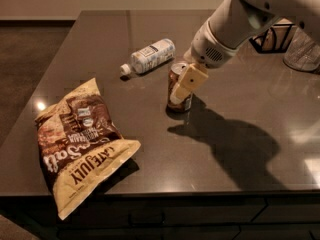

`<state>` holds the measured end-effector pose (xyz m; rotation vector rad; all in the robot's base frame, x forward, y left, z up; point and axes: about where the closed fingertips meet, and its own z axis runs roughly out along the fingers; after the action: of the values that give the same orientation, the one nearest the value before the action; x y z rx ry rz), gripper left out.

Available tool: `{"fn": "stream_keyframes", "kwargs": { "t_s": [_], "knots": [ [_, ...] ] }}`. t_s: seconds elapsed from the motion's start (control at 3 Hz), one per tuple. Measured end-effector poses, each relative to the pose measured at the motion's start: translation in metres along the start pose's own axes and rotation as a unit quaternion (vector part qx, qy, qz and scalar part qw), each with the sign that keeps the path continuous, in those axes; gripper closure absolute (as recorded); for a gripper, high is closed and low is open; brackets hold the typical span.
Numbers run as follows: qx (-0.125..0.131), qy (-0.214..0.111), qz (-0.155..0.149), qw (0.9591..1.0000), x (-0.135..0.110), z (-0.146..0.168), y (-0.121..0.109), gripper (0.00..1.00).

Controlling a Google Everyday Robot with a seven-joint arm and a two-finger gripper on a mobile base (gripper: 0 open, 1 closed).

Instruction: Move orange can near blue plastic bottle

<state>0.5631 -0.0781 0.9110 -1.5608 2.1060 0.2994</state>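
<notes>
The orange can [183,104] stands upright near the middle of the dark table [100,44]. The blue plastic bottle [148,56] lies on its side a little behind and to the left of the can, white cap toward the left. The two are apart. My gripper [181,88] comes down from the upper right on a white arm and sits right at the can, its tan end piece covering the can's front and top edge.
A brown-and-tan snack bag [82,141] lies at the front left, close to the table's front edge. A black wire stand [272,39] and a clear container [303,51] are at the far right behind the arm.
</notes>
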Motion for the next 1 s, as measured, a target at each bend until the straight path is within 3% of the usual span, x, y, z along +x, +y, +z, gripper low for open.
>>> {"fn": "stream_keyframes", "kwargs": {
  "t_s": [0.67,1.0],
  "knots": [
    [-0.011,-0.003,0.000,0.9999,-0.013,-0.003,-0.011,0.65],
    [-0.010,-0.001,0.003,0.9999,-0.025,-0.001,-0.031,0.87]
  ]
}}
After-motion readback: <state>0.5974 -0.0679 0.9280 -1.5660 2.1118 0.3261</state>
